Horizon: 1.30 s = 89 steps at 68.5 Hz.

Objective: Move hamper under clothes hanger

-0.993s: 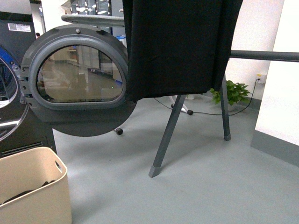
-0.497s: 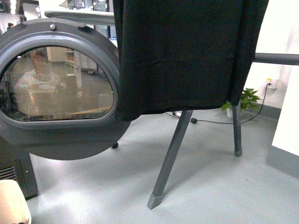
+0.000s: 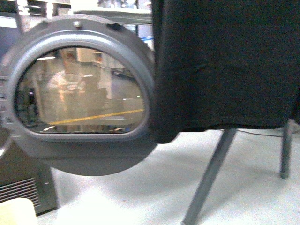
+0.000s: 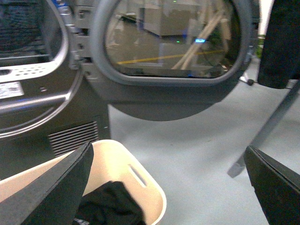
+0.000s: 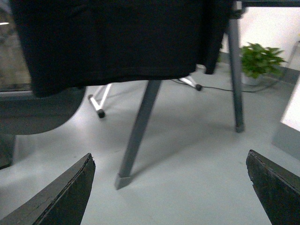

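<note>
Front view: 1 hamper btm-left, 1 clothes hanger.

One hamper holding one dark garment. One round dryer door. One rack with two legs showing and one black cloth hung on it. One plant. Two pincers, the left pincer and the right pincer, each with two fingers.

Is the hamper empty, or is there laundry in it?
Not empty. The left wrist view shows dark cloth lying inside the hamper. How full, cannot tell: only one end shows.
</note>
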Available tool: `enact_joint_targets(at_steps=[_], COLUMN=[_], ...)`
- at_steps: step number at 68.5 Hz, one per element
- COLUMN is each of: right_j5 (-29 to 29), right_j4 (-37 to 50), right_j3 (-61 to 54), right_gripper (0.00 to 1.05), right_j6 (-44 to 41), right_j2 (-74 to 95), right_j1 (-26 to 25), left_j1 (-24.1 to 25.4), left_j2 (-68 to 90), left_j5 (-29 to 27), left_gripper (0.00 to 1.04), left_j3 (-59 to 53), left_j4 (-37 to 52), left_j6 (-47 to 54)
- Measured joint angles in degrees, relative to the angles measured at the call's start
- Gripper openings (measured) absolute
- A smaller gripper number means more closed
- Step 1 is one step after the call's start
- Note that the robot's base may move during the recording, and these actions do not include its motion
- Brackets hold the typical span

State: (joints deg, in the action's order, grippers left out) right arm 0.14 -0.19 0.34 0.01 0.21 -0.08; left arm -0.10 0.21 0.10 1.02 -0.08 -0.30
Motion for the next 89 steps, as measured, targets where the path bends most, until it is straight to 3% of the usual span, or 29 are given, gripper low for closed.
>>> enact_joint_targets(at_steps=[71, 74, 77, 83, 86, 89], right_j5=[-0.2, -3.7, -7.9, -8.5, -9.5, -10.6], right_j4=[0.0, -0.7, 4.4, 22.6, 28.3, 28.6], right_j3=[0.0, 0.6, 2.5, 10.8, 16.9, 22.2], right_gripper=[0.97, 0.97, 0.97, 0.97, 0.97, 0.97], right_j6=[0.0, 1.4, 4.4, 6.2, 5.7, 4.8], right_j2=[0.0, 1.6, 10.0, 34.0, 46.8, 56.6], right_j1=[0.1, -0.8, -1.4, 2.3, 4.7, 6.1], left_j1=[-0.3, 0.0, 2.7, 7.5, 8.2, 8.6], left_j2=[0.4, 6.7, 18.4, 46.2, 58.5, 68.2], left_j5=[-1.3, -4.7, -2.8, -0.2, 0.0, 1.2], left_gripper=[0.98, 0.98, 0.98, 0.98, 0.98, 0.98], left_j3=[0.2, 2.5, 6.0, 20.0, 28.1, 34.9], left_j4=[-0.8, -2.7, 2.7, 17.6, 19.1, 17.5], left_j6=[-0.8, -3.5, -4.5, -4.2, -3.8, -3.9])
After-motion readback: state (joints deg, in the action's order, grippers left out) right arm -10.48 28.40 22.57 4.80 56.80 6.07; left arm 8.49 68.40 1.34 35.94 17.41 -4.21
